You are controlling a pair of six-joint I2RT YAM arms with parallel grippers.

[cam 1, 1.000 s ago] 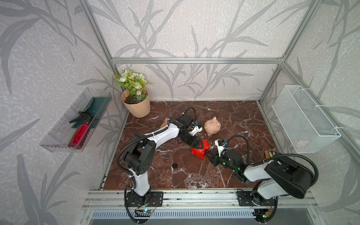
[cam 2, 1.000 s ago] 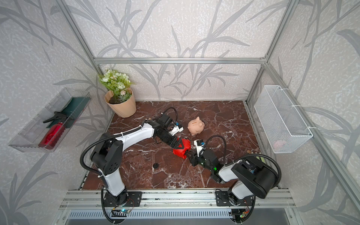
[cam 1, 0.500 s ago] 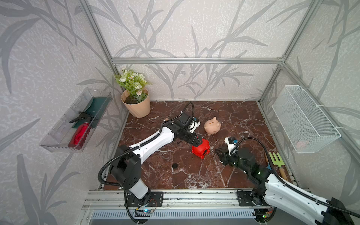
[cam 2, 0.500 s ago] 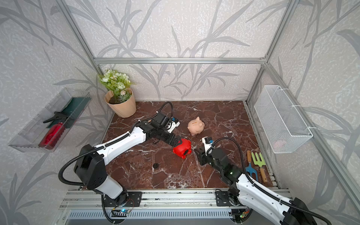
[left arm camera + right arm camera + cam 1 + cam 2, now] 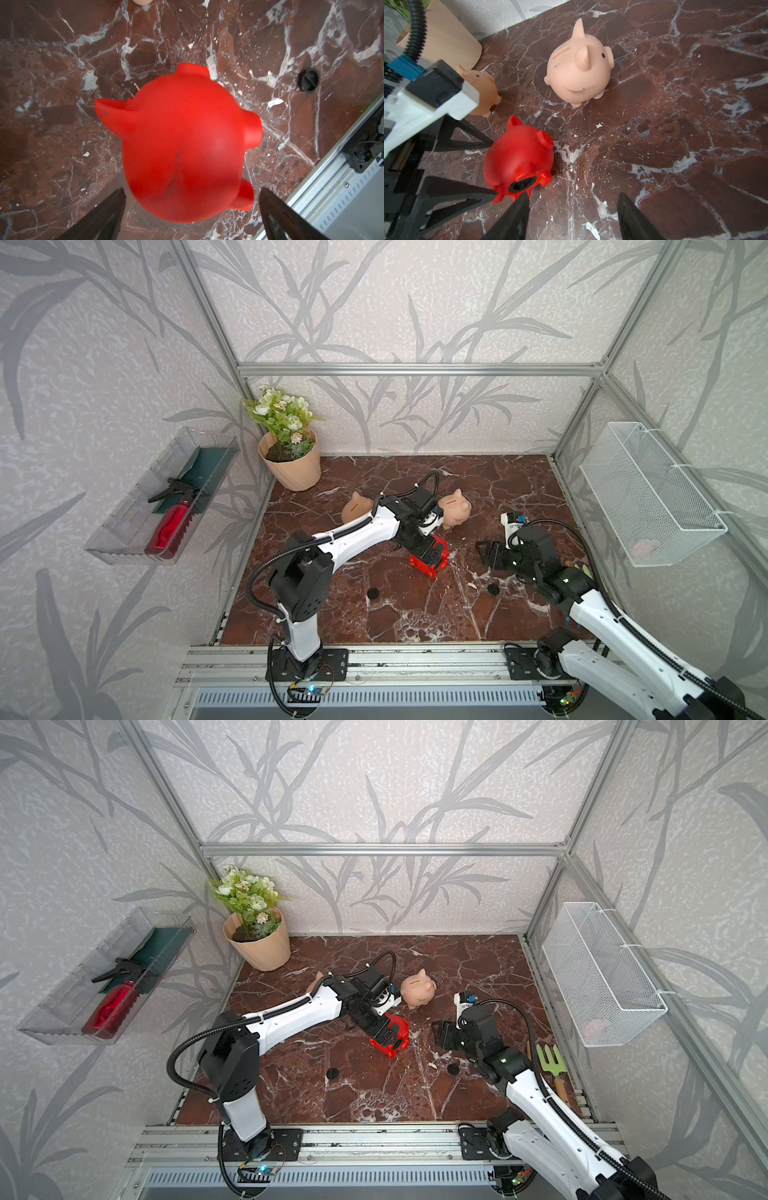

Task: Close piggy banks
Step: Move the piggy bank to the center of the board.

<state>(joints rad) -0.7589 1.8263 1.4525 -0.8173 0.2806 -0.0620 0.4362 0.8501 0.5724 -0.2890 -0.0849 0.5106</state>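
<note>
- Brown marble table sits inside leaf-print walls, with a flowerpot in the far left corner.
- Red pig lies tipped on its side mid-table, with a black plug filling its belly hole.
- Left gripper is spread wide, with a finger on either side of the red pig's rear. Slivers of table show between.
- Right gripper is parted and empty, near the red pig.
- Peach pig stands upright just behind the red pig.
- Second peach pig stands further left, partly hidden by the left arm.
- One disc and a second disc lie well apart, nearer the front.
</note>
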